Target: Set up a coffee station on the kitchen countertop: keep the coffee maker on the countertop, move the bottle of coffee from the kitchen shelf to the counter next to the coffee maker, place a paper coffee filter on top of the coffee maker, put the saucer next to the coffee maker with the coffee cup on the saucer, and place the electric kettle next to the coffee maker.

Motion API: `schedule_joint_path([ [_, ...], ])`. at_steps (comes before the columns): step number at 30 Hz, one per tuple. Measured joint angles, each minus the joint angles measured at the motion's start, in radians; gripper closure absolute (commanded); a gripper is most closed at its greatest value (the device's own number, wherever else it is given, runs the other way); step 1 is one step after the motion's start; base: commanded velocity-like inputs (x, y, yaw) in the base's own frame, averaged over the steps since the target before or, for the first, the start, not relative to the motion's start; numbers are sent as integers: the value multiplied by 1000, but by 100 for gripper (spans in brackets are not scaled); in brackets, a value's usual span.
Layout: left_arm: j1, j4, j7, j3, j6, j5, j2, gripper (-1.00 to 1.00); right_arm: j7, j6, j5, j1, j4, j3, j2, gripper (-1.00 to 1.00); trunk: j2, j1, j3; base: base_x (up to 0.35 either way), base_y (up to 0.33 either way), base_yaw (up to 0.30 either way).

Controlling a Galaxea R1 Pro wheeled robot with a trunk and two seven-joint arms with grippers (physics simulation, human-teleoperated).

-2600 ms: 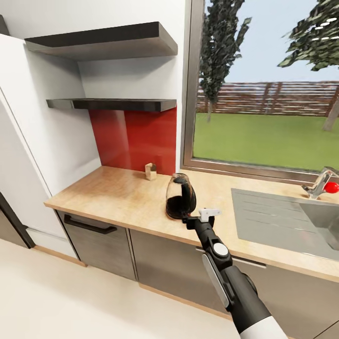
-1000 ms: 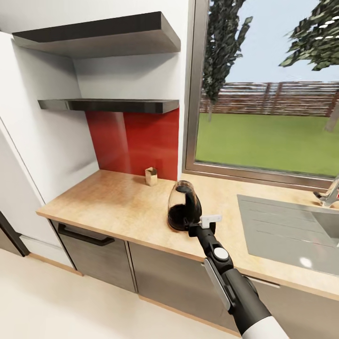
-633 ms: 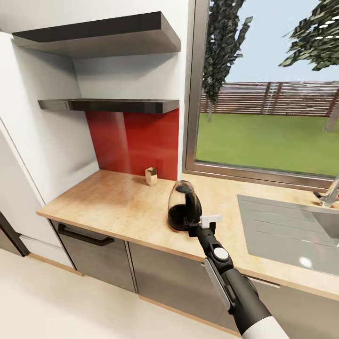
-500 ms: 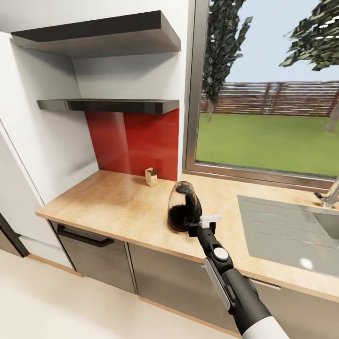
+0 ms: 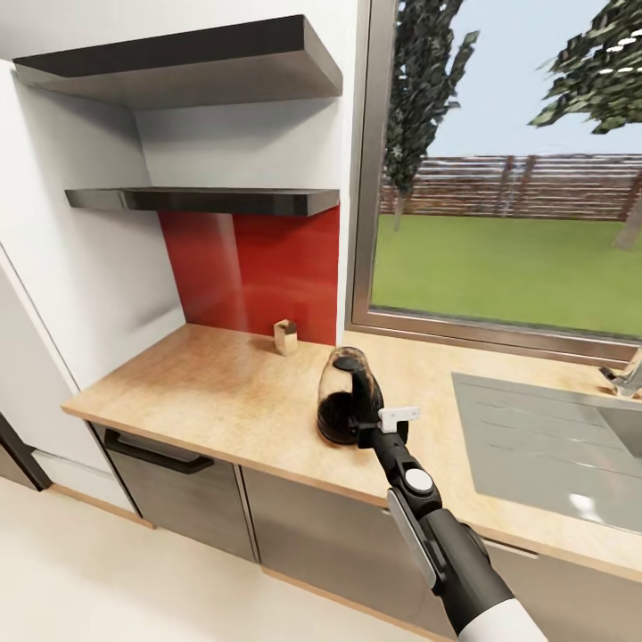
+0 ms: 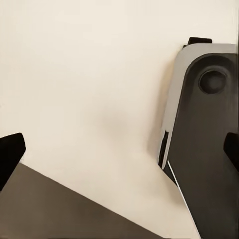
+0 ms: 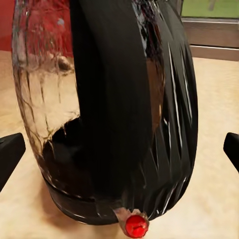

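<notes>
Here the electric kettle (image 5: 346, 399) stands upright on the kitchen countertop (image 5: 223, 383) nr its front edge, w/ the right gripper (image 5: 379, 426) at its handle, jaws wide apart; left gripper (image 6: 119, 152) also open.

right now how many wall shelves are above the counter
2. The upper shelf sits high on the wall left of the window; the lower shelf hangs beneath it, just over the red backsplash. Both tops face away from the camera, so anything resting on them may be hidden.
</notes>
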Motion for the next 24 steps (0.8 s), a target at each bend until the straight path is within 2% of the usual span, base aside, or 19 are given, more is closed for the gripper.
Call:
schedule_joint_path([
  [4,-3,-52,-1,0,-62,0,1,-100,0,0,0,0,0,0,0,-100,0,0,0,41,0,0],
  [8,-4,-66,-1,1,-121,-1,3,-100,0,0,1,0,1,0,0,-100,0,0,0,7,0,0],
  [10,-6,-69,-1,2,-140,-1,13,-100,0,0,0,0,1,0,0,-100,0,0,0,2,0,0],
  [14,-7,-70,-1,3,-152,0,27,-100,0,0,0,0,1,0,0,-100,0,0,0,0,0,0],
  [24,-6,-70,0,1,-156,0,32,-100,1,0,1,0,2,0,0,-100,0,0,0,2,0,0],
])
